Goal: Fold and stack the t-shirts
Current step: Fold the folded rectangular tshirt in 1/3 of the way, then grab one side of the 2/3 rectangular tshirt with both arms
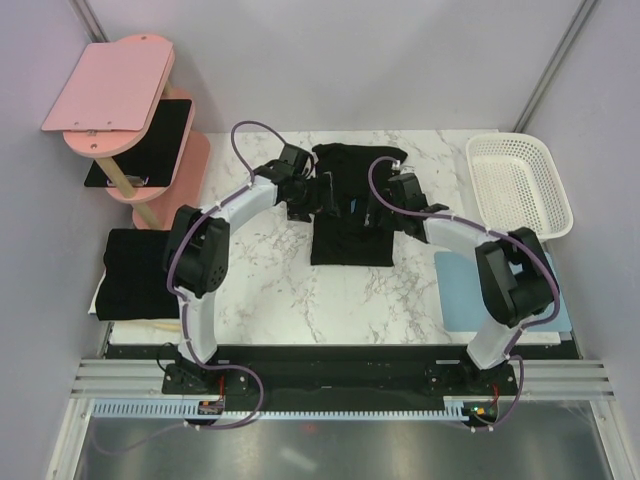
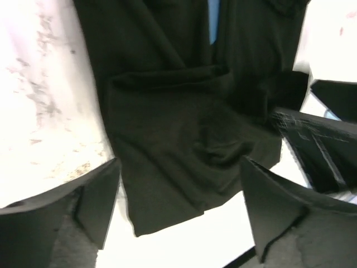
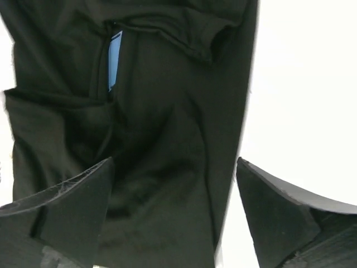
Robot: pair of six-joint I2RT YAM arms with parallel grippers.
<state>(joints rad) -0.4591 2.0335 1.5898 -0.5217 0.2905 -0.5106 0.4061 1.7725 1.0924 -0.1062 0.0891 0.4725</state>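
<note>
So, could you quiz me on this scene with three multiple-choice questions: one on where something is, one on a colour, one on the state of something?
1. Where is the t-shirt that lies under the arms?
A. hanging from a rail
B. in the middle of the marble table
C. on the floor

2. What colour is the basket at the table's far right?
A. white
B. red
C. green

3. How are the left gripper and right gripper?
A. open over the shirt
B. shut on the shirt
C. parked off the table

Answers:
1 B, the shirt lies flat mid-table.
2 A, its mesh walls are white.
3 A, both wrist views show the fingers wide apart, pinching nothing.
</note>
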